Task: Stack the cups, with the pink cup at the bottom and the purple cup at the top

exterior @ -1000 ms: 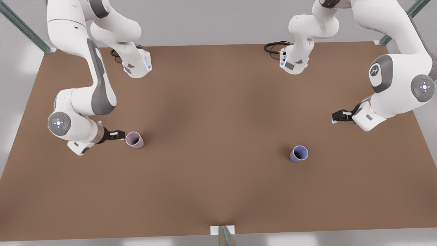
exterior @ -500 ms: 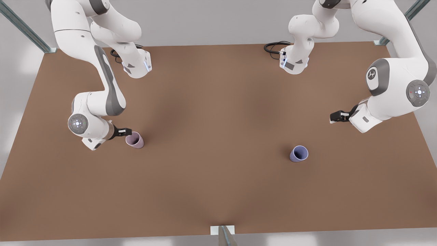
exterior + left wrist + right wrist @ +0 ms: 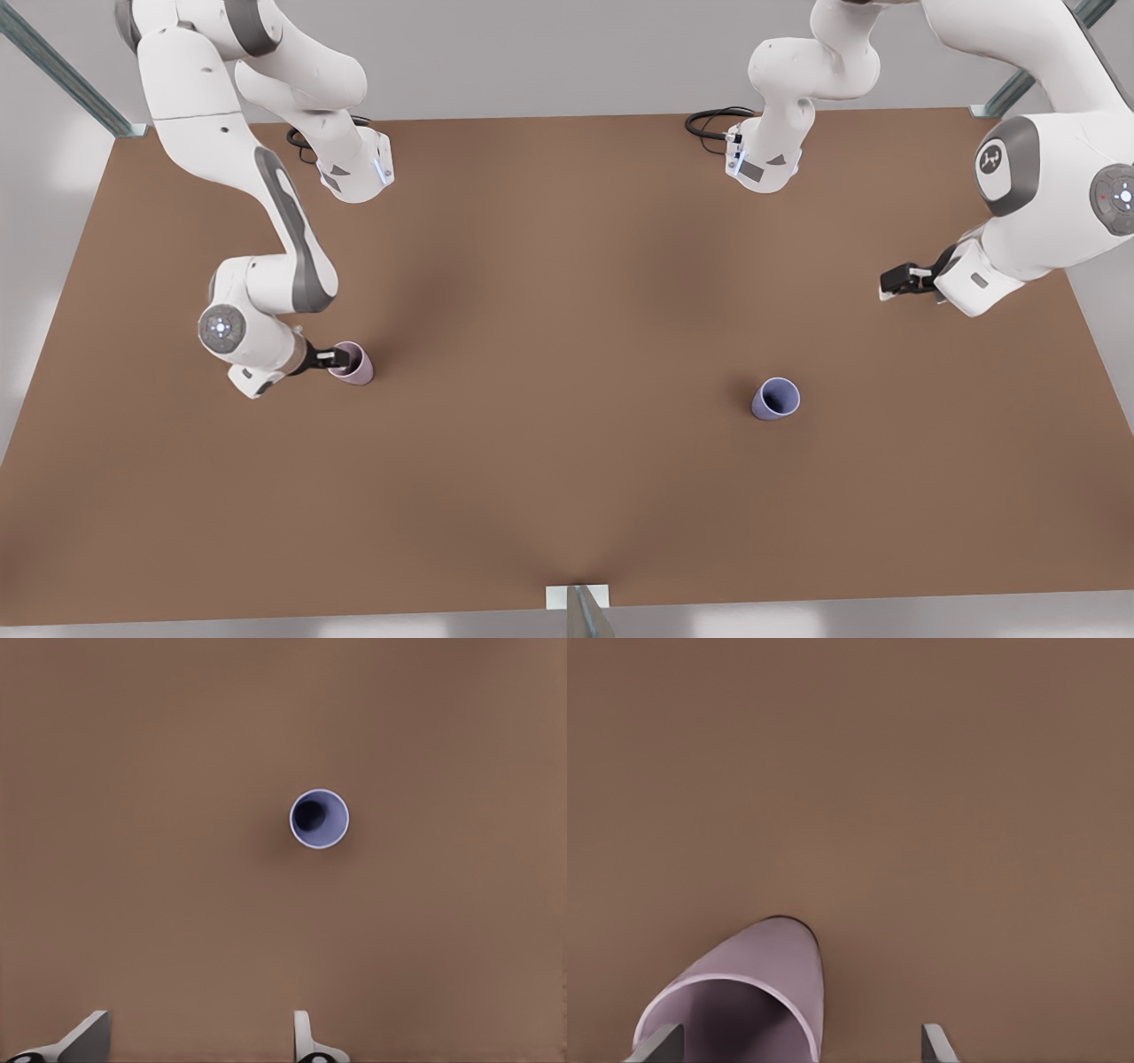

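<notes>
The pink cup point(image 3: 355, 365) stands upright on the brown matte counter point(image 3: 567, 496) at the front view's left, mouth up, tapering toward its base. The purple cup point(image 3: 776, 398) stands upright too, well apart toward the front view's right, its inside dark blue.

The right tool point(image 3: 339, 357) is at the pink cup's rim, fingers spread wide; in its wrist view one fingertip point(image 3: 658, 1045) overlaps the rim while the other is clear beside it, gripping nothing.

The left tool point(image 3: 897, 283) hangs above the counter, away from the purple cup point(image 3: 319, 819), fingers parted and empty.
</notes>
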